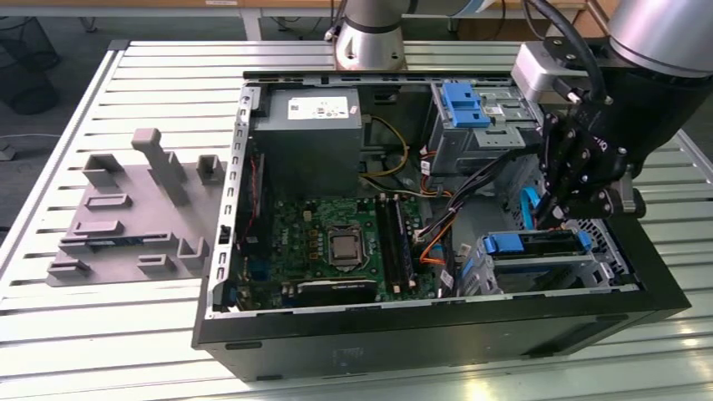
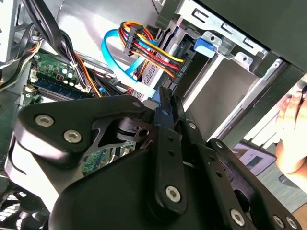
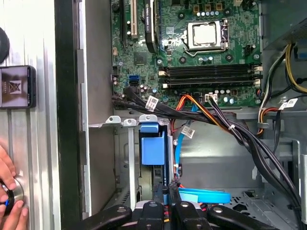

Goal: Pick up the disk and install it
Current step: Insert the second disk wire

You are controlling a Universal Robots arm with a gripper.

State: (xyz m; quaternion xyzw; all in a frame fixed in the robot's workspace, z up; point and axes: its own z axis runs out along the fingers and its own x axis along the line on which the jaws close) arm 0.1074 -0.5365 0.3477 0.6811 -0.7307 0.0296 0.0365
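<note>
The disk [image 1: 523, 245] sits in the metal drive cage [image 1: 535, 271] at the front corner of the open computer case, on the exterior view's right; its blue rail and dark edge face up. In the first wrist view the disk [image 3: 153, 148] appears as a blue block standing in the cage slot [image 3: 125, 158]. My gripper [image 1: 553, 219] hangs just above the disk's end with its fingers closed together. Both wrist views show the thin fingertips meeting, gripper [image 3: 168, 188] and gripper [image 2: 163, 98]. I cannot tell whether they touch the disk.
A light blue data cable [image 3: 201, 196] and a black cable bundle [image 3: 230, 129] run close beside the gripper. The motherboard [image 1: 334, 242], grey power supply [image 1: 306, 125] and a blue latch [image 1: 460, 104] fill the case. A grey fixture [image 1: 134, 209] lies on the slatted table. A person's hand [image 3: 7, 191] rests outside the case wall.
</note>
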